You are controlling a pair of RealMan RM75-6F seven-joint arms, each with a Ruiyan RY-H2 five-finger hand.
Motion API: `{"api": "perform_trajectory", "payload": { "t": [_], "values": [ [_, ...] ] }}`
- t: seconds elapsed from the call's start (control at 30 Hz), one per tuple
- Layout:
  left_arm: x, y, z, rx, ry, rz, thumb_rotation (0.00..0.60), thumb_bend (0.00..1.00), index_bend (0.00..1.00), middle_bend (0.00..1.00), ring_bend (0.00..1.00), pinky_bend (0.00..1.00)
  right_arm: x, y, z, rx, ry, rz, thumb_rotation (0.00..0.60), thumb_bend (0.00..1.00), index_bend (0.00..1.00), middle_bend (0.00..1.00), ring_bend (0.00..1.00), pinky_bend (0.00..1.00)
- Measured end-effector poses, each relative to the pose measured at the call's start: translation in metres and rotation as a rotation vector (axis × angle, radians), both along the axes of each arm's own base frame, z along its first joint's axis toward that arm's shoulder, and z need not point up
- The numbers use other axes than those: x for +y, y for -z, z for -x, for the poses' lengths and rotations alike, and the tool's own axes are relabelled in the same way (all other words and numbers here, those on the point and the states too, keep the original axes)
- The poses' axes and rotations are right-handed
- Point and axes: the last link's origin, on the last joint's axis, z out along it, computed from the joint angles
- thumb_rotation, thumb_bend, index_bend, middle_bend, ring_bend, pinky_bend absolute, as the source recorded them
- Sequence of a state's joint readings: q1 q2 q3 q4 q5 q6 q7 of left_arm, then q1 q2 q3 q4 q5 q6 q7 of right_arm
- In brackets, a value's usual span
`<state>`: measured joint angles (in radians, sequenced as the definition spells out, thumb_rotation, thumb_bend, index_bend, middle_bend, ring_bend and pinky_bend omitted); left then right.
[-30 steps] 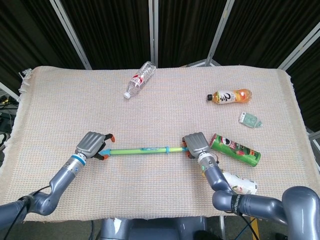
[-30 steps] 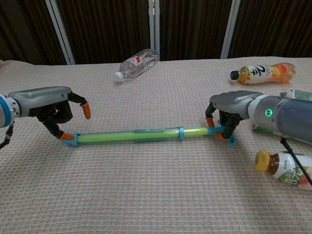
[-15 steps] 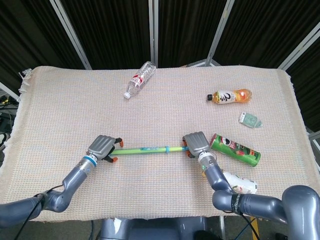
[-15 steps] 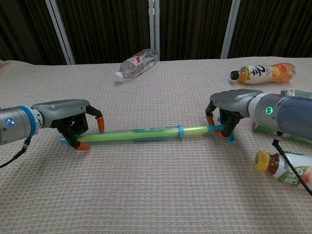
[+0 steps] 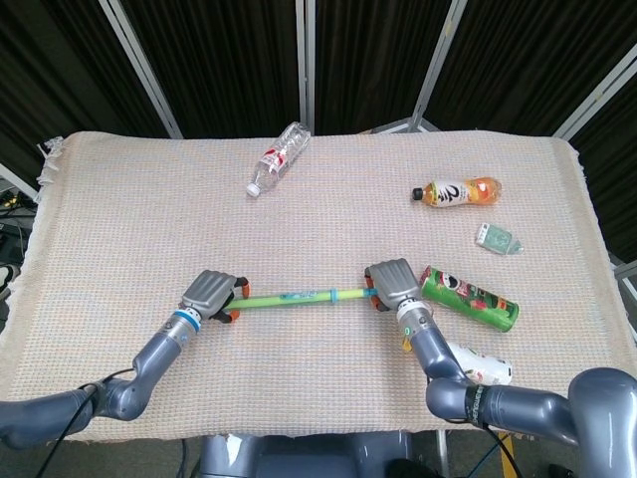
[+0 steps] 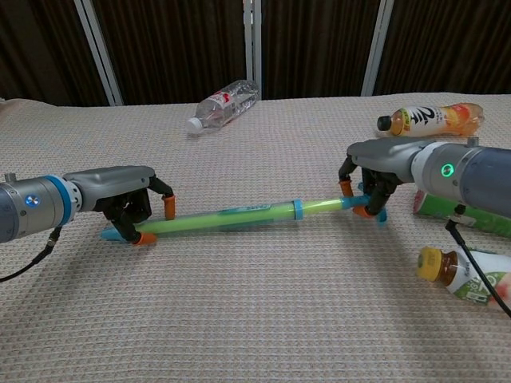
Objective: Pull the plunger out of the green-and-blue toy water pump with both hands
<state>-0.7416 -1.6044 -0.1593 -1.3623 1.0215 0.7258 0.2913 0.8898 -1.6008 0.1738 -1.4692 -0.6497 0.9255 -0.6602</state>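
The green-and-blue toy water pump (image 5: 294,296) (image 6: 231,217) lies lengthwise across the near part of the table. My left hand (image 5: 211,296) (image 6: 124,203) is curled around the left end of its green barrel, and the blue tip (image 6: 108,234) sticks out just past the fingers. A blue ring (image 6: 296,210) marks the barrel's right end. From there the thin green plunger rod (image 6: 323,206) runs to the blue handle (image 6: 375,215). My right hand (image 5: 393,284) (image 6: 383,167) grips that handle from above.
A clear water bottle (image 5: 279,157) (image 6: 223,104) lies at the back. An orange tea bottle (image 5: 458,191) (image 6: 431,119) and a small green packet (image 5: 498,238) lie at the right. A green can (image 5: 468,298) and a yellow-capped white bottle (image 5: 478,365) (image 6: 467,275) lie beside my right arm.
My left hand has slid right from the pump's left tip onto the barrel and closed around it. The right hand has stayed on the handle, which sits slightly higher.
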Motion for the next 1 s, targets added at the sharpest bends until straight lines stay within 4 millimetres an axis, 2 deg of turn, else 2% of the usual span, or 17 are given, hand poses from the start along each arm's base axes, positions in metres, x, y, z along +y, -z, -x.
{"api": "perform_trajectory", "payload": {
  "t": [0.3,0.63,1.0],
  "values": [
    [0.004,-0.021,0.002,0.004,-0.003,-0.055,0.600,0.57,0.81,0.89,0.83,1.00,0.002,-0.017,-0.001,-0.007,-0.017,0.024,0.600,0.49,0.71,1.00,1.00,1.00],
    [0.007,-0.055,0.028,0.042,-0.052,-0.117,0.600,0.57,0.83,0.89,0.83,1.00,0.005,-0.047,0.004,-0.019,-0.022,0.071,0.600,0.49,0.72,1.00,1.00,1.00],
    [0.006,-0.080,0.053,0.075,-0.109,-0.152,0.600,0.57,0.83,0.89,0.83,1.00,0.006,-0.078,0.010,-0.020,-0.018,0.123,0.600,0.49,0.72,1.00,1.00,1.00]
  ]
}}
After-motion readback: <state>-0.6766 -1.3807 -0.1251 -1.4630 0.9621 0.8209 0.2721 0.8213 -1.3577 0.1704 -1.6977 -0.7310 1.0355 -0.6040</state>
